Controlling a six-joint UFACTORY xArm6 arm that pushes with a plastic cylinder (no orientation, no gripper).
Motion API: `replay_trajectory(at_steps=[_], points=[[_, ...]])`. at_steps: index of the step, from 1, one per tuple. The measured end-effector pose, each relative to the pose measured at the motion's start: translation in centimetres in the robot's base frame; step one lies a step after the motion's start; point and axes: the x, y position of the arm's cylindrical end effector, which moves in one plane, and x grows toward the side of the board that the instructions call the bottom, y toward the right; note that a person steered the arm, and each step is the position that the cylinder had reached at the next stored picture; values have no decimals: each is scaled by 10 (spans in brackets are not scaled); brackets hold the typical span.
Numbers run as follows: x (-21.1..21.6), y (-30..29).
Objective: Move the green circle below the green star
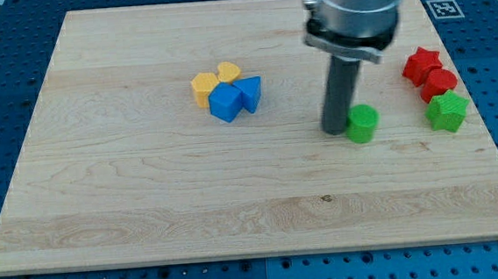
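**Camera view: tip on the green circle, star waiting to the right**

Nearest the view's bottom, the wooden surface [237, 219] lies bare. Moving up, here's the action: my tip [334, 130] sits right against the view's-left side of the green circle [362, 124]. No jaws on this end effector, just a plain rod, holding nothing. Off to the view's right, apart from the circle, sits the green star [447, 111], with a red block [439, 83] and a red star [421, 64] stacked up behind it. Further left, the blue cube [224, 103], blue triangular block [249, 93] and two yellow blocks [204, 86] [228, 72] huddle together. It looks like the push is underway; next, I'd say, the circle needs driving rightward and down, finishing beneath the star without clipping it.
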Motion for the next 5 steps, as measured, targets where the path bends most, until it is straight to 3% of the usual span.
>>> replay_trajectory(at_steps=[3, 5], points=[[-13, 16], [12, 35]])
